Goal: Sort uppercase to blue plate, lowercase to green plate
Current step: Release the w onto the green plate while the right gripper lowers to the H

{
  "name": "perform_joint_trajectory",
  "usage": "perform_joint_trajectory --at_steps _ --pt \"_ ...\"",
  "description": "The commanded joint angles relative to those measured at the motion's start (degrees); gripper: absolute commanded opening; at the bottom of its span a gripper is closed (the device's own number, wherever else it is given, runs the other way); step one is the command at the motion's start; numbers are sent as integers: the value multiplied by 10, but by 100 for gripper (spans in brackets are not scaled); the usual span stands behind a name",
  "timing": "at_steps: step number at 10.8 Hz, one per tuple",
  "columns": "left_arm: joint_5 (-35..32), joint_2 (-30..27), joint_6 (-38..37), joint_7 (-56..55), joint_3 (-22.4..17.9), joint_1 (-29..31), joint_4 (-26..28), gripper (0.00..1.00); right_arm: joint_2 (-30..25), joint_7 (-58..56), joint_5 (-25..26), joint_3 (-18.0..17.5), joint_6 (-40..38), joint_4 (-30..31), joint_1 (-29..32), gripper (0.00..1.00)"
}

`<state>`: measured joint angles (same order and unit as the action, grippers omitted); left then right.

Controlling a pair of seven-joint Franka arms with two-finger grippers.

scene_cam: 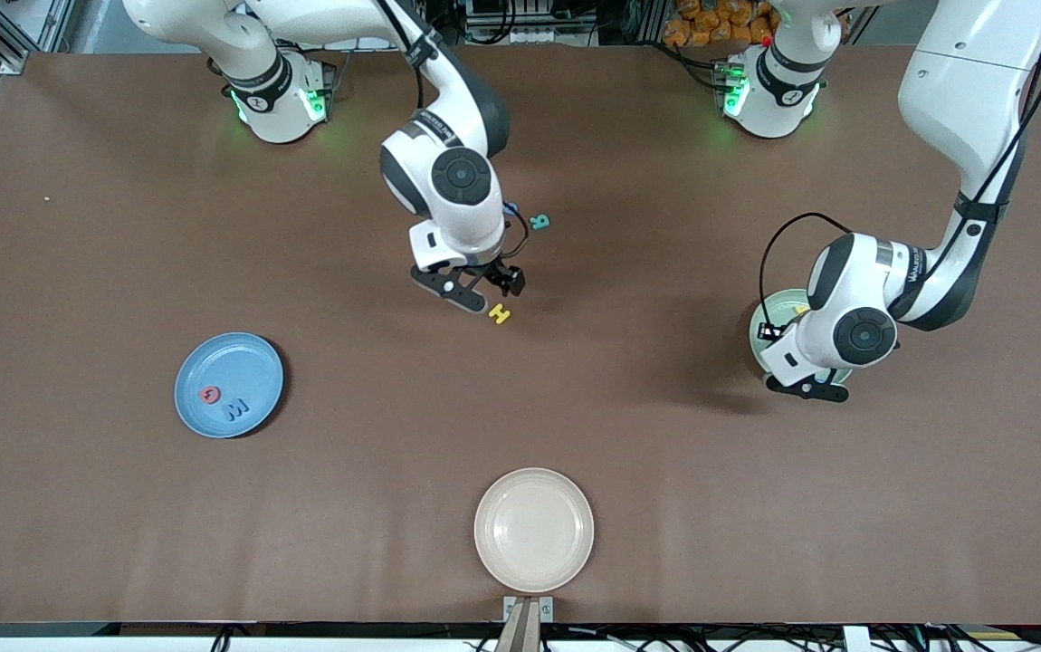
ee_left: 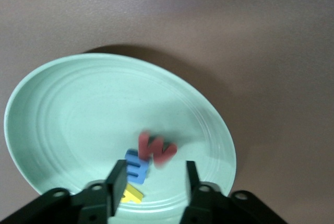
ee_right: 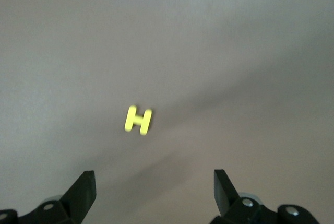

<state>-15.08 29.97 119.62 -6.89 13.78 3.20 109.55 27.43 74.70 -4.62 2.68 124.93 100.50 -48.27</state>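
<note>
Over the green plate [ee_left: 57,109] at my left arm's end of the table, my left gripper [ee_left: 155,182] hangs with fingers parted, holding nothing; the red w [ee_left: 157,150] is blurred just beneath it, above the blue m [ee_left: 136,165] and yellow h [ee_left: 131,195] on the plate. My right gripper [ee_right: 154,185] hovers wide open over the yellow H [ee_right: 138,120] on the table. The Q [scene_cam: 210,395] and W [scene_cam: 236,410] lie on the blue plate [scene_cam: 253,358]; the teal R [scene_cam: 539,221] lies on the table.

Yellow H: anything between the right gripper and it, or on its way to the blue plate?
Nothing visible. The right gripper hangs open over the yellow H, bare table between them. From the H to the blue plate, toward the right arm's end, the table shows no object; the plate already holds a red Q and blue W.
</note>
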Motion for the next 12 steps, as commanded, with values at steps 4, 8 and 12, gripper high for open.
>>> perform_joint_trajectory --at_steps 4,8,12 --pt "10 -39 -15 25 -4 -4 -16 100 4 198 -21 3 51 26 -55 100" --pt "15 -101 -39 64 -3 -6 -26 100 0 297 -89 -4 172 116 -89 100" --pt "73 -155 -94 104 -3 -15 -45 100 0 412 -88 -38 215 148 -117 100"
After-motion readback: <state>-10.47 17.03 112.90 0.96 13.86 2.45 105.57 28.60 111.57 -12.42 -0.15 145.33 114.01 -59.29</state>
